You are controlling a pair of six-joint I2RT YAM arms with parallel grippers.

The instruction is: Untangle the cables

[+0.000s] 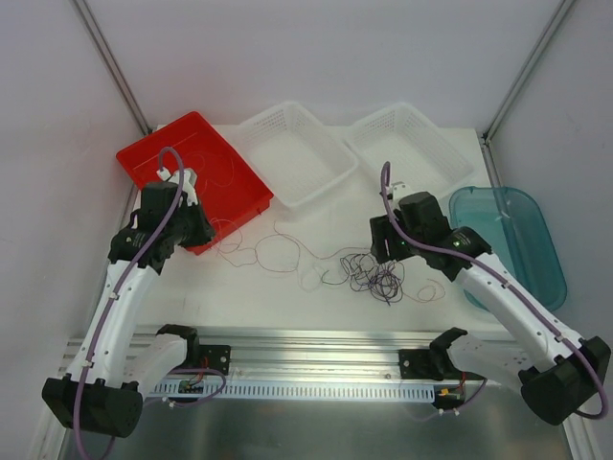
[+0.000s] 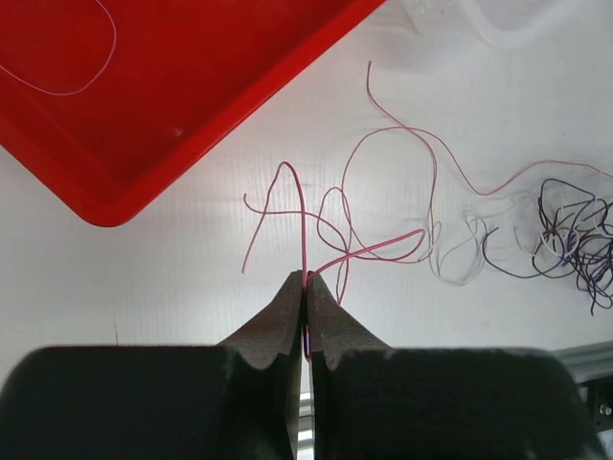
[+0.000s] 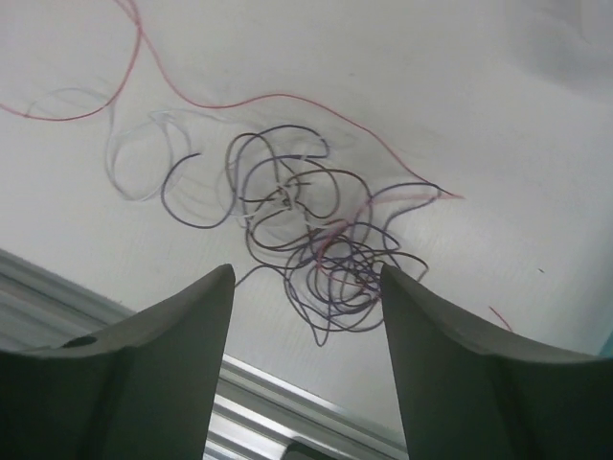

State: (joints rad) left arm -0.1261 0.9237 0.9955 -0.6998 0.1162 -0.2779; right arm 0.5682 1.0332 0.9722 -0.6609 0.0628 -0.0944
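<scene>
The cables lie on the white table, with a dark and purple tangle (image 1: 374, 273) (image 3: 321, 240) in the middle. A pink-red cable (image 2: 383, 192) (image 3: 239, 99) runs left from it in loose loops, and a white cable (image 2: 458, 264) curls between them. My left gripper (image 2: 307, 278) (image 1: 213, 235) is shut on the pink-red cable, just off the corner of the red tray (image 2: 192, 105). My right gripper (image 3: 306, 273) (image 1: 381, 251) stands open high above the tangle, holding nothing. One pale thin cable (image 2: 72, 67) lies inside the red tray.
Two white mesh baskets (image 1: 292, 153) (image 1: 412, 139) stand at the back. A teal tray (image 1: 512, 240) sits at the right edge, beside my right arm. An aluminium rail (image 1: 316, 350) runs along the near edge of the table.
</scene>
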